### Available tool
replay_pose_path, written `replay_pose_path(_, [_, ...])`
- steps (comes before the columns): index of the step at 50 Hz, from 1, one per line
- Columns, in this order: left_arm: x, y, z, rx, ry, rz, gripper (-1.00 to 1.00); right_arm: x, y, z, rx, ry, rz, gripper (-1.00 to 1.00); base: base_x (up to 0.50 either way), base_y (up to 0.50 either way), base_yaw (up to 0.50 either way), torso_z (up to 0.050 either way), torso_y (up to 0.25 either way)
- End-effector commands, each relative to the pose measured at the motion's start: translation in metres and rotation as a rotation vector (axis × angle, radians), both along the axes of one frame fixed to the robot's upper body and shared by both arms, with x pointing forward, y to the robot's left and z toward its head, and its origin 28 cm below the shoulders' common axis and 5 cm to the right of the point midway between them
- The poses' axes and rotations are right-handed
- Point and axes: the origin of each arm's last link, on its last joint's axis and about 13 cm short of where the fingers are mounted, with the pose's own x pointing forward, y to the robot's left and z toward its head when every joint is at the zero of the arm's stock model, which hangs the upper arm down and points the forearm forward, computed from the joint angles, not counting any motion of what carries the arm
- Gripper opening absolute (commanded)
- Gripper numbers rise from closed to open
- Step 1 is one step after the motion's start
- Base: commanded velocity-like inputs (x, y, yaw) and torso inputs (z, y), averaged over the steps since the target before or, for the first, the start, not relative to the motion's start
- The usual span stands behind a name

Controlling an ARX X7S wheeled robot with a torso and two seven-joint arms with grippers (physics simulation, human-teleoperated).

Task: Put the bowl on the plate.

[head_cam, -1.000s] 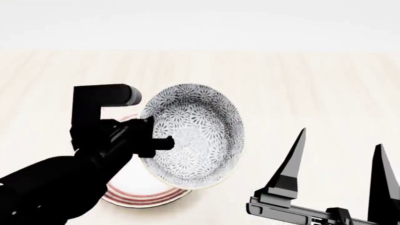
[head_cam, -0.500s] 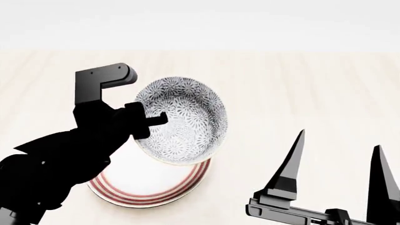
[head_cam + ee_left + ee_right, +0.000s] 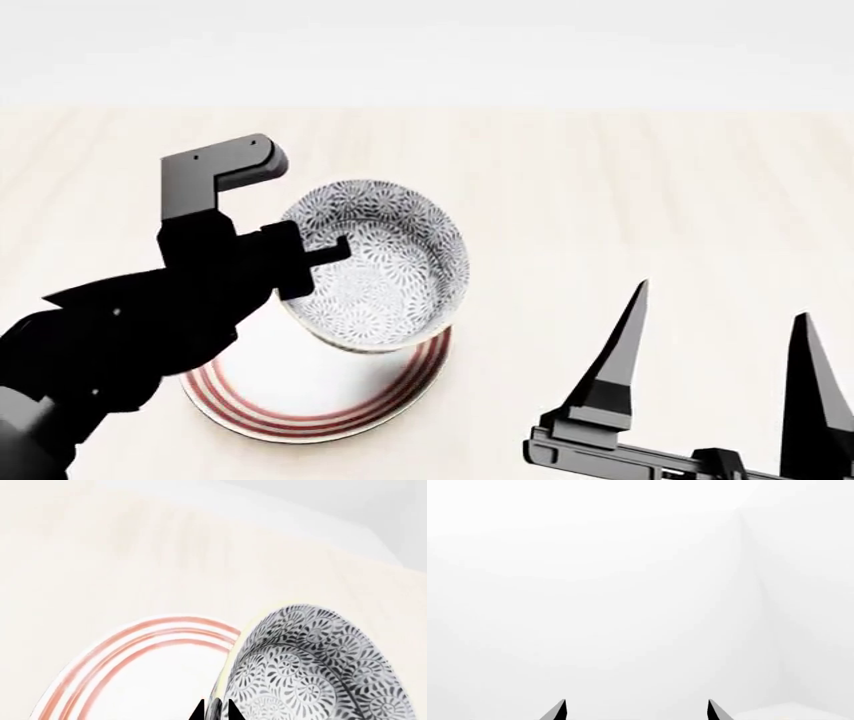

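A pale, light-wood-grained tabletop (image 3: 641, 190) stretches across the head view, and directly on it lies the shallow white plate (image 3: 287, 395) with three red rings around its rim, near the front-left.

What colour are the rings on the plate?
Red, three rings round the plate rim, clearest in the head view.

The bowl (image 3: 380, 265) sits tilted over the far part of the plate (image 3: 320, 395), which lies on the surface (image 3: 641, 180), left of centre.
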Motion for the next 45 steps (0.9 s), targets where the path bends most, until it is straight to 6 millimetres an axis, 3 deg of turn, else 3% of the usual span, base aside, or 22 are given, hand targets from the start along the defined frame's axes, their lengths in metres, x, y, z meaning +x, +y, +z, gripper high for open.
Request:
replay_pose_path(1, [0.005, 0.002, 0.008, -0.024, -0.004, 0.04, -1.0, 0.001, -0.001, -0.001, -0.009, -0.008, -0.006, 1.0, 0.0, 0.0, 0.0, 0.0, 0.0])
replay_pose_path(45, [0.001, 0.008, -0.01, 0.047, 0.027, 0.077, -1.0, 0.0, 0.002, -0.006, -0.017, 0.008, 0.012, 1.0, 0.0, 0.0, 0.0, 0.0, 0.0])
